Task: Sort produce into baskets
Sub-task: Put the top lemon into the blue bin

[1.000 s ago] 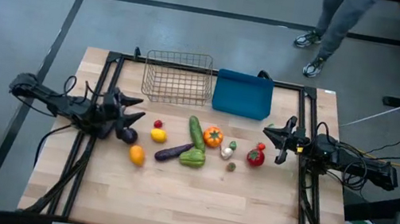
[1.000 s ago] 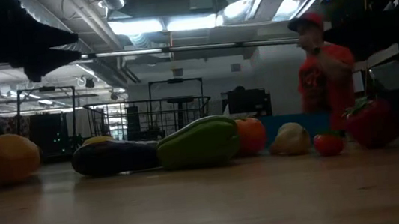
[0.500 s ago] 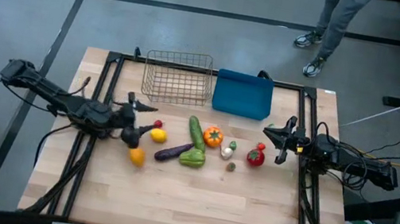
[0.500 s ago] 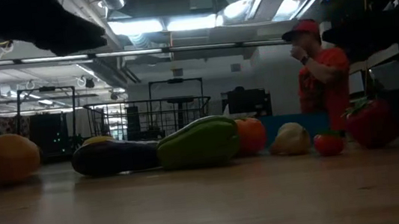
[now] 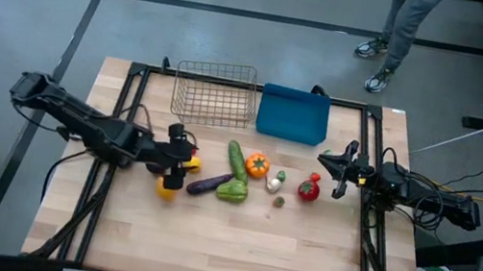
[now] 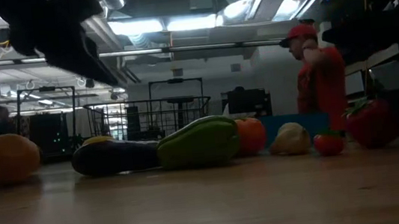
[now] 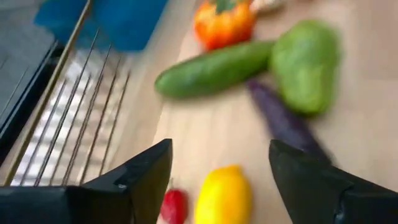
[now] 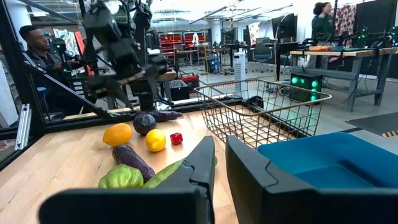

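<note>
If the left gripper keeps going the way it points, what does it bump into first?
Probably the yellow lemon, which lies between the open fingers of the left gripper, with a small red berry beside it. Depth is hard to judge.

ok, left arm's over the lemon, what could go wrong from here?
1. The left gripper, jaws open, frames both the lemon and the red berry; closing may pinch both or flick the berry away.
2. The long eggplant lies close beside the lemon; a descending finger could knock it.
</note>
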### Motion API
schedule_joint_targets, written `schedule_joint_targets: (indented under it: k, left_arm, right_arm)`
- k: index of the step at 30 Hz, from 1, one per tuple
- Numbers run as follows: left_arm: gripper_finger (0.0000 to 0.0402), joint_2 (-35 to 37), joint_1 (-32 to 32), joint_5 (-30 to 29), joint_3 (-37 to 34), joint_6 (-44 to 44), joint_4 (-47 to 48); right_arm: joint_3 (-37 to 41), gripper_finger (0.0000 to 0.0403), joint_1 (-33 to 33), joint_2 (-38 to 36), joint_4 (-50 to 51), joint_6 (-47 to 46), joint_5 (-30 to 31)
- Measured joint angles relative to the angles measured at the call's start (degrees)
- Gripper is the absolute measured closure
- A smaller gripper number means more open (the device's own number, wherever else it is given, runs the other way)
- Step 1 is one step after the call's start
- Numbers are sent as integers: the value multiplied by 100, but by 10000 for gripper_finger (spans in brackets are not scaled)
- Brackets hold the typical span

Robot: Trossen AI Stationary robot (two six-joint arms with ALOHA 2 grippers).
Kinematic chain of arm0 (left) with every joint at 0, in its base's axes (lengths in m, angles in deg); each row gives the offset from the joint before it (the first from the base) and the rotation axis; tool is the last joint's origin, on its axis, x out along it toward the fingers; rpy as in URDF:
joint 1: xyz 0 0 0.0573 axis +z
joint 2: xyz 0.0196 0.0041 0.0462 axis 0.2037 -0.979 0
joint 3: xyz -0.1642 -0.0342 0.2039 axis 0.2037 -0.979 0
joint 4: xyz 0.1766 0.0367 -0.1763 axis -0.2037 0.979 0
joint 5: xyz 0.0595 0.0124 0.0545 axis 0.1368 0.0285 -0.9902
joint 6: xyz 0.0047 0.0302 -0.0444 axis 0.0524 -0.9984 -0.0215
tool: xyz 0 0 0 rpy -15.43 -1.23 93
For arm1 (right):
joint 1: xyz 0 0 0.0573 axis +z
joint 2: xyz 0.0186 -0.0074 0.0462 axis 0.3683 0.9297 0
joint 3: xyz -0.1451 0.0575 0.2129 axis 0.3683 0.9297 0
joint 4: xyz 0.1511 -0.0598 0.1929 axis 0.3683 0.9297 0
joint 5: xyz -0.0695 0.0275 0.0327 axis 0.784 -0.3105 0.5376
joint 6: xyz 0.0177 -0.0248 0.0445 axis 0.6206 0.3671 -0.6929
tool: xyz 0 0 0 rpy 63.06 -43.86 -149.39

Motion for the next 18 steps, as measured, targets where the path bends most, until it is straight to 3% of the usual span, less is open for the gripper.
schedule_joint_targets:
  k: [7,18]
  left_arm:
    - [139,-588,499,844,186,249,338]
    - [139,-1148,813,1399,186,168,507]
  right_arm:
    - [0,361,0,0,0,-1,0]
    - [1,361,0,0,0,-2,0]
